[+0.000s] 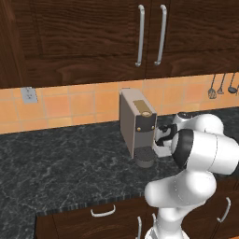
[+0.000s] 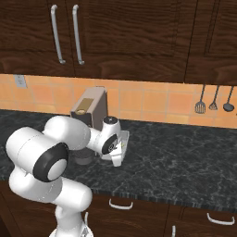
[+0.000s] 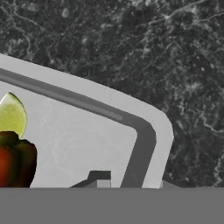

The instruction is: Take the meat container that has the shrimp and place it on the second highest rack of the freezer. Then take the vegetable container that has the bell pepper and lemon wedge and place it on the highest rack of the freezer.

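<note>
The vegetable container (image 3: 83,131) is a pale grey tray with a raised rim, lying on the black stone counter (image 3: 144,48). At its left edge in the hand view sit the dark red bell pepper (image 3: 15,159) and the lemon wedge (image 3: 12,114). My gripper (image 3: 133,181) points down at the tray's corner. One fingertip (image 3: 99,177) is inside the tray, and the other is just outside the rim. The jaws stand narrow around the rim wall, but the picture's bottom cuts off any contact. From the right base view, the hand (image 2: 118,150) hangs low over the counter beside the coffee machine.
A grey coffee machine (image 1: 137,123) with a drip tray under its spout stands against the tiled wall, right next to my hand. Dark wood cabinets (image 1: 93,37) hang above. Kitchen utensils (image 2: 214,99) hang on the wall to the right. Drawers (image 2: 121,203) run below the counter edge.
</note>
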